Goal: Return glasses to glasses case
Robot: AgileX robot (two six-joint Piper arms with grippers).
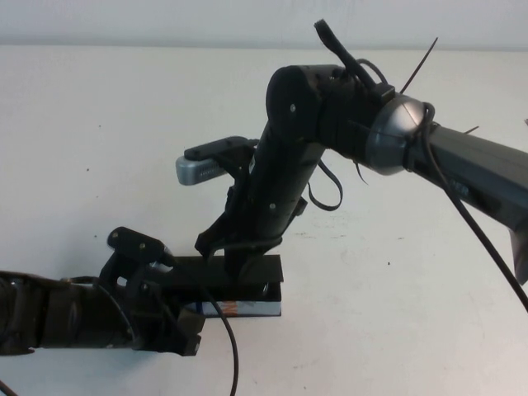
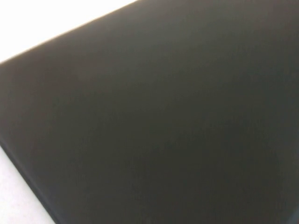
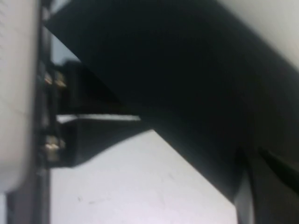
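The glasses case [image 1: 257,272] is a black box low in the middle of the high view, and its blue, white and orange front edge [image 1: 247,310] shows. Its flap is partly raised. The glasses are hidden. My right gripper [image 1: 227,256] reaches down from the right and rests on the top of the case. My left gripper [image 1: 169,301] comes from the lower left and sits against the case's left end. A black surface of the case [image 2: 163,121] fills the left wrist view. It also takes up much of the right wrist view [image 3: 177,70].
The white table [image 1: 396,280] stretches all round the case. The right arm's body [image 1: 280,173] and its loose black cables [image 1: 231,346] hang over the case. Bare table [image 3: 131,182] shows under the case in the right wrist view.
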